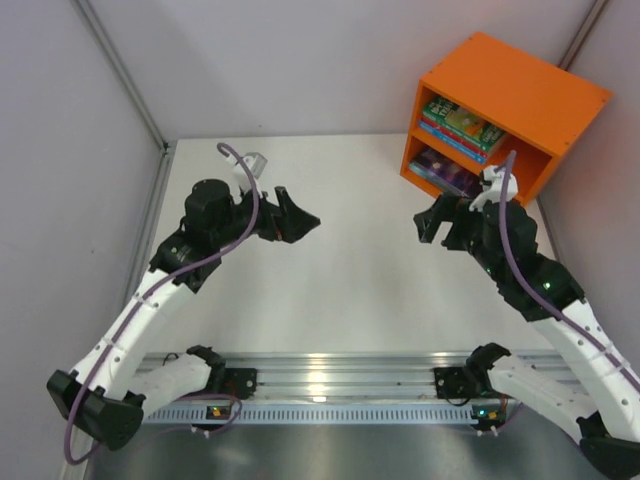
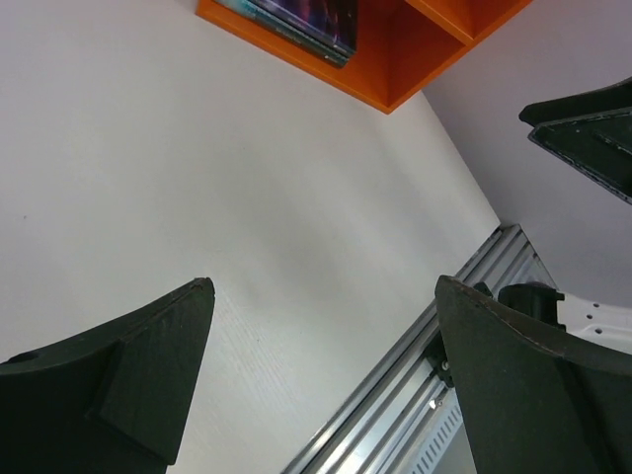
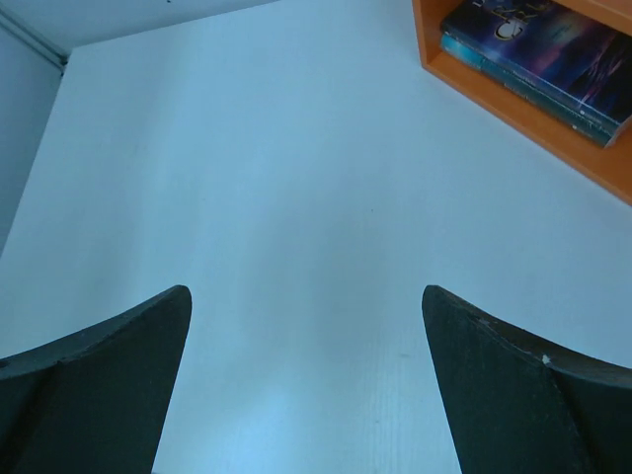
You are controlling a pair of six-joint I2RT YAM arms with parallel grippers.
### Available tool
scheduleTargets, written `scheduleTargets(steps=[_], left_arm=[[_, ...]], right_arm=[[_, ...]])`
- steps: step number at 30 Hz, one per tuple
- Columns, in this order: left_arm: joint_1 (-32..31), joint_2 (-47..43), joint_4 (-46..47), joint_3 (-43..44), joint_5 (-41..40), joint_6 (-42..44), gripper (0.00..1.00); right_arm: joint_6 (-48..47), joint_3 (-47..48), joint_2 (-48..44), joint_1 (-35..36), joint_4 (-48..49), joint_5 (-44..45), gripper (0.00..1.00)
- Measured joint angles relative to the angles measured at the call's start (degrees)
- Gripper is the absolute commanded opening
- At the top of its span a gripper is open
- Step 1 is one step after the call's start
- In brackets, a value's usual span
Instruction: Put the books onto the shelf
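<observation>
books (image 1: 458, 122) lie stacked in both compartments of the orange shelf (image 1: 520, 90), and with our left gripper (image 1: 300, 213) and right gripper (image 1: 428, 226) both wide and empty, we fear only the right arm (image 1: 540, 285), close by, clipping the shelf and shifting the lower ones.

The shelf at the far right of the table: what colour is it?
The shelf is bright orange all over, shown best in the top external view.
</observation>
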Motion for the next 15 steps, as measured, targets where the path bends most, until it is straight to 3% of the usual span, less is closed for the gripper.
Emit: scheduleTargets(steps=[6,15], left_arm=[[-0.1,-7.2,0.7,-7.4,-0.5,-0.1,0.99],[-0.1,-11.0,-0.1,-9.2,-0.9,-0.1,0.99]], right_arm=[[2.5,-2.6,-6.7,0.0,-3.6,-1.8,1.0],[2.8,-4.7,-11.1,0.0,-4.2,-3.4,1.0]])
